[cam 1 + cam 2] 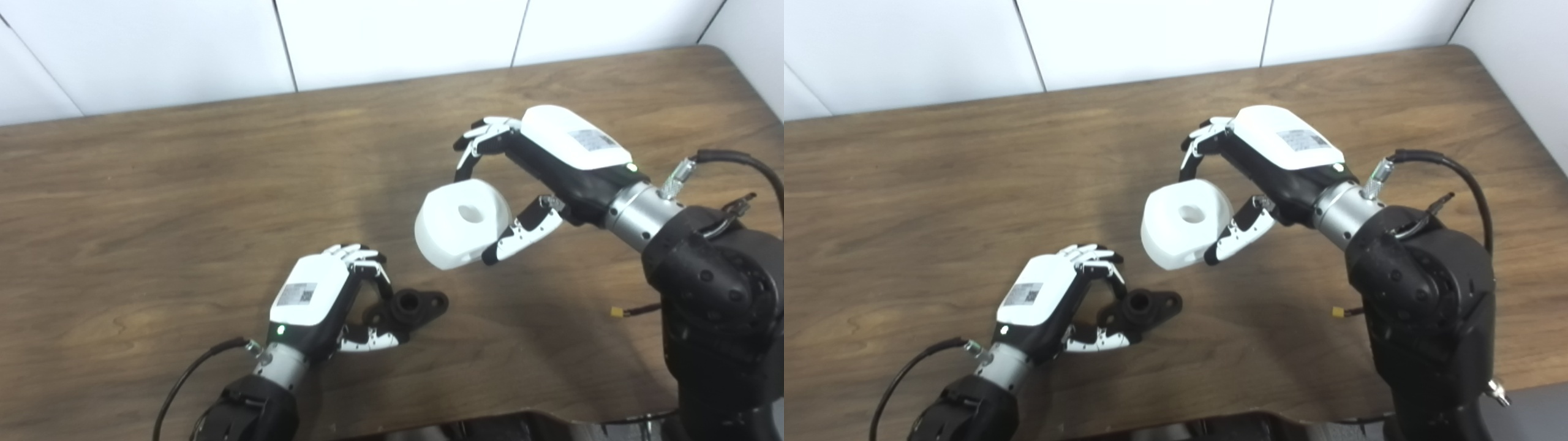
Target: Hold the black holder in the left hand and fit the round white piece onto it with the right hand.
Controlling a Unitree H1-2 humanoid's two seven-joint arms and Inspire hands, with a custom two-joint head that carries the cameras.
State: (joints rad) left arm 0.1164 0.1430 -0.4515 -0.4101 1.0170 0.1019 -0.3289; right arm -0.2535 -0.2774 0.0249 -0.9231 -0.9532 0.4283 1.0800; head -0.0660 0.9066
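Presently I judge the work to be at the approach step: my left hand (334, 300) is closed on the black holder (409, 308), fingers above and thumb beneath, low at the table (153, 202), with its socket end clear of the fingers and facing up. My right hand (527, 177) pinches the round white piece (462, 223) between fingers and thumb, raised up and to the right of the holder, near but apart. The next move, in my view, calls for bringing the piece's centre hole down in line with the holder's raised socket, squarely.
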